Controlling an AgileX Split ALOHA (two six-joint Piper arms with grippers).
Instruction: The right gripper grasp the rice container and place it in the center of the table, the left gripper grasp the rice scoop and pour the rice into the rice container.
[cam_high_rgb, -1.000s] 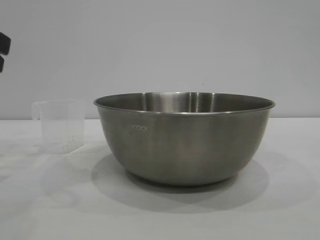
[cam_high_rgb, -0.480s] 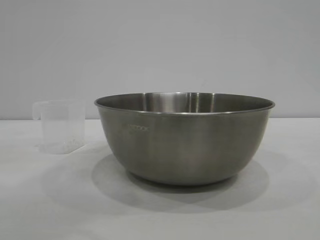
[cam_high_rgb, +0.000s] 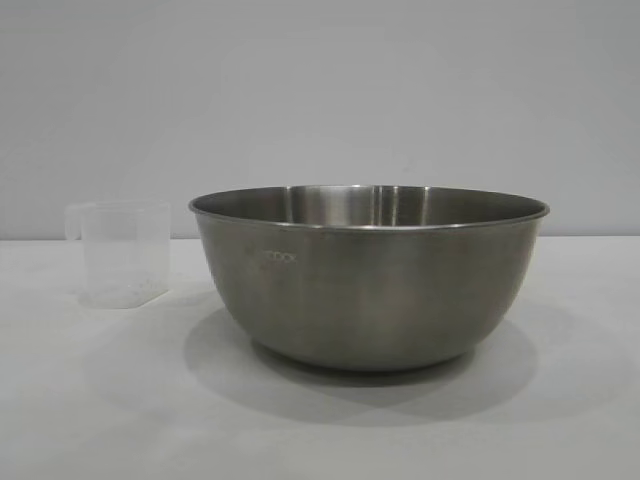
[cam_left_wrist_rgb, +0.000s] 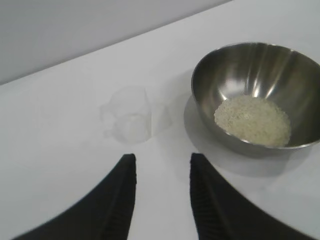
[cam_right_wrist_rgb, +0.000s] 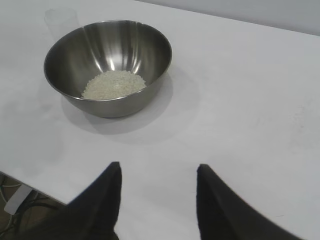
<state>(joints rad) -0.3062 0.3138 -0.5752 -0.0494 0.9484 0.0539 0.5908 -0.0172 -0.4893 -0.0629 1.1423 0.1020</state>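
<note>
The rice container (cam_high_rgb: 370, 275), a large steel bowl, stands in the middle of the white table (cam_high_rgb: 100, 420). A heap of rice (cam_left_wrist_rgb: 252, 120) lies on its bottom, also seen as rice (cam_right_wrist_rgb: 114, 83) from the other side. The rice scoop (cam_high_rgb: 120, 252), a small clear cup, stands upright on the table just left of the bowl, with only a few grains in it. My left gripper (cam_left_wrist_rgb: 162, 161) hangs open above the table, short of the scoop (cam_left_wrist_rgb: 129, 115), nothing between its fingers. My right gripper (cam_right_wrist_rgb: 159, 170) is open too, well back from the bowl (cam_right_wrist_rgb: 107, 62).
A plain grey wall runs behind the table. In the right wrist view the table's near edge (cam_right_wrist_rgb: 30, 186) shows, with cables below it.
A black piece of the left arm at the exterior view's left edge has withdrawn out of sight. Bowl and scoop have not moved.
</note>
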